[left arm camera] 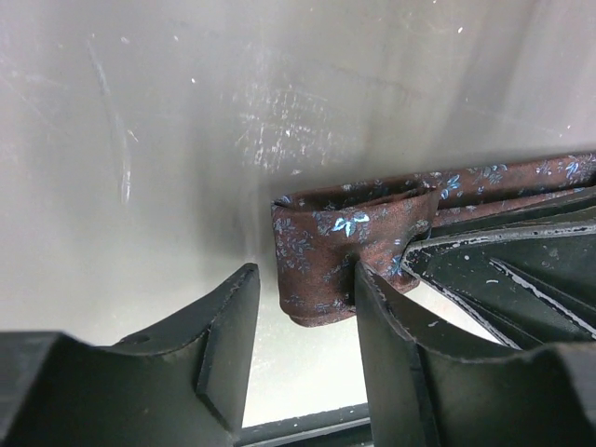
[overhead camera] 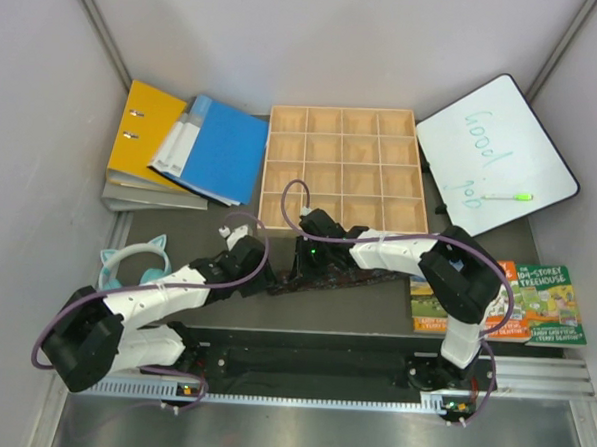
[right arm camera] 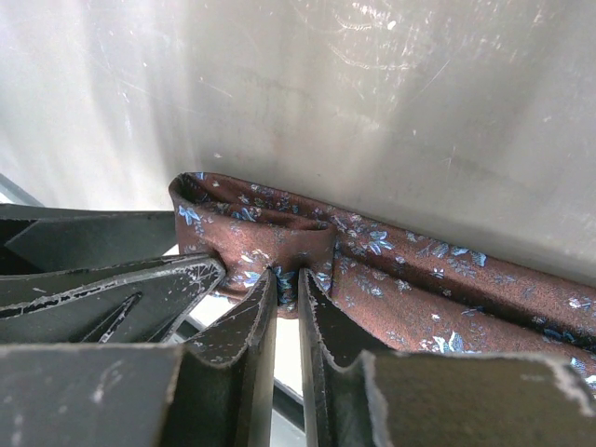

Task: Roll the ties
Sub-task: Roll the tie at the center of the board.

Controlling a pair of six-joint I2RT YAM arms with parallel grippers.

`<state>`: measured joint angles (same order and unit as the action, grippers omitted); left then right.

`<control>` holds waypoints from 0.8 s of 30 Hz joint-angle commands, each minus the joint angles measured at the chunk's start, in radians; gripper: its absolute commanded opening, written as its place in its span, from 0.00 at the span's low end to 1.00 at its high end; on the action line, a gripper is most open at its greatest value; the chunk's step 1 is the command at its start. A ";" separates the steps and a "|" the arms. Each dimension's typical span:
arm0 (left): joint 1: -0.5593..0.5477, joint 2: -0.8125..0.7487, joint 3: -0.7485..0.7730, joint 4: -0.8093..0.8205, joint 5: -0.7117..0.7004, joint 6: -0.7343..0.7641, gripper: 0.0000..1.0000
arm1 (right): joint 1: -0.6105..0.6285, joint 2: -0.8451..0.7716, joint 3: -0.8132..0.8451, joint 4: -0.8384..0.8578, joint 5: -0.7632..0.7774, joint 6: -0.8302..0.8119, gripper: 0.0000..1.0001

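With right gripper (right arm camera: 287, 291) nearly closed, pinches tie (right arm camera: 419, 279) at fold; with left gripper (left arm camera: 303, 303) spread, straddles it, clamping nothing (tie at 6 o'clock of tray (overhead camera: 344, 111)). Keep pinch firm, turn fold evenly, edges aligned.

The tie (overhead camera: 366, 278), dark brown with small blue flower speckles, is lying stretched out flat as a narrow strip just ahead of both grippers. Its end is folding back over itself into a short, loose loop. That loop is sitting between the spread fingers of the left gripper (left arm camera: 307, 279), resting against one of them, while the right gripper (right arm camera: 287, 277) is pinching the loop's edge between nearly touching fingers. The rest is trailing away flat beside the right gripper.
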<state>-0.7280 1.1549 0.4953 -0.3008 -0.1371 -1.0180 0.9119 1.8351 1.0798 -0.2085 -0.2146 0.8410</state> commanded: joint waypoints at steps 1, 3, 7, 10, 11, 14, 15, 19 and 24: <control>-0.011 -0.009 -0.029 -0.038 0.056 -0.017 0.49 | 0.004 0.052 -0.038 -0.031 0.055 -0.019 0.12; -0.011 -0.007 -0.029 -0.035 0.051 -0.017 0.47 | 0.002 0.050 -0.038 -0.031 0.057 -0.017 0.12; -0.013 -0.015 -0.037 -0.034 0.042 -0.022 0.45 | 0.002 0.053 -0.037 -0.029 0.055 -0.017 0.11; -0.011 -0.017 -0.055 -0.005 0.044 -0.025 0.40 | 0.002 0.058 -0.037 -0.028 0.054 -0.017 0.11; -0.013 -0.011 -0.060 0.002 0.044 -0.027 0.39 | 0.004 0.059 -0.037 -0.028 0.052 -0.017 0.11; -0.013 0.020 -0.073 0.044 0.054 -0.025 0.34 | 0.004 0.061 -0.037 -0.025 0.049 -0.019 0.10; -0.011 0.029 -0.078 0.057 0.068 -0.024 0.27 | 0.002 0.062 -0.037 -0.025 0.049 -0.019 0.10; -0.011 0.074 -0.081 0.094 0.087 -0.022 0.20 | 0.002 0.064 -0.037 -0.023 0.049 -0.020 0.09; -0.014 0.071 -0.035 0.019 0.065 -0.010 0.07 | 0.004 0.066 -0.037 -0.020 0.041 -0.020 0.06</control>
<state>-0.7277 1.1725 0.4587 -0.2119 -0.1162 -1.0454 0.9112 1.8378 1.0798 -0.2024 -0.2195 0.8410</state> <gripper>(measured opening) 0.231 0.102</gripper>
